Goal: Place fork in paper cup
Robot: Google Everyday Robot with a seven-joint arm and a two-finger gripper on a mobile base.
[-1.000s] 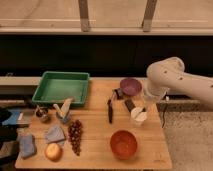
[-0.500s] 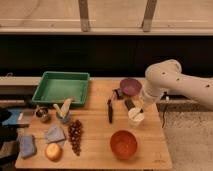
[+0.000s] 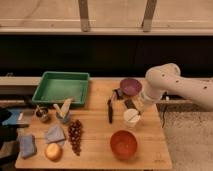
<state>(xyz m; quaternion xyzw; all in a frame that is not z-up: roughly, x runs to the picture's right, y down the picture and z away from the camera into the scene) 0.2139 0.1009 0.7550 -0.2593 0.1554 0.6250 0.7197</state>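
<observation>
Compared with a second ago, my arm (image 3: 172, 85) is reaching lower, bringing my gripper (image 3: 134, 106) and the paper cup (image 3: 131, 118) almost straight down. I am at the cup's rim above the table, between the purple bowl and the orange bowl (image 3: 123, 144). Whether my jaws are wide or closed I cannot tell, and I cannot make out the fork. The black-handled utensil (image 3: 109, 110) is lying left of the cup on the table (image 3: 95, 150). Remaining, I judge: releasing and withdrawing.
</observation>
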